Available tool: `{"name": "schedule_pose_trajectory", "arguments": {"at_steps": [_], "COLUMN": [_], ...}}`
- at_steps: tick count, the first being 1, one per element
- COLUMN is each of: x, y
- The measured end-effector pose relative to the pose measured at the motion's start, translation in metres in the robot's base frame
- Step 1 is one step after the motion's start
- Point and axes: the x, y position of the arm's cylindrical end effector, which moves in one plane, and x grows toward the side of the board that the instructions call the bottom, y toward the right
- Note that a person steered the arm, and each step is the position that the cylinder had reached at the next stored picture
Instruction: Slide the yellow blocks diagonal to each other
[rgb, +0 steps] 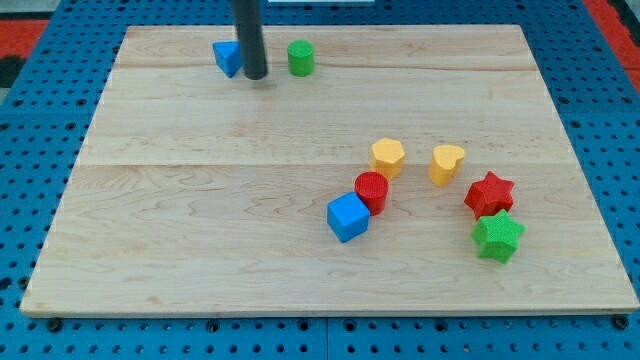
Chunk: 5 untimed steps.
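Observation:
Two yellow blocks lie right of the board's middle, side by side. The left one is a yellow hexagon-like block (387, 157). The right one is a yellow heart (446, 164), a small gap away. My tip (256, 75) stands near the view's top, far up and left of both yellow blocks. It sits between a blue block (227, 57) and a green cylinder (300, 58), right against the blue block.
A red cylinder (371, 191) touches a blue cube (347, 217) just below the yellow hexagon. A red star (489, 193) and a green star (497, 236) lie right of the heart. The wooden board (200, 220) lies on a blue pegboard.

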Motion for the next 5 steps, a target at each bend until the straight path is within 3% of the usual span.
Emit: {"name": "schedule_pose_trajectory", "arguments": {"at_steps": [1,2,3,4,5], "x": [0.016,0.062,0.119,0.179,0.171], "y": [0.113,0.225,0.293,0.250,0.175]}}
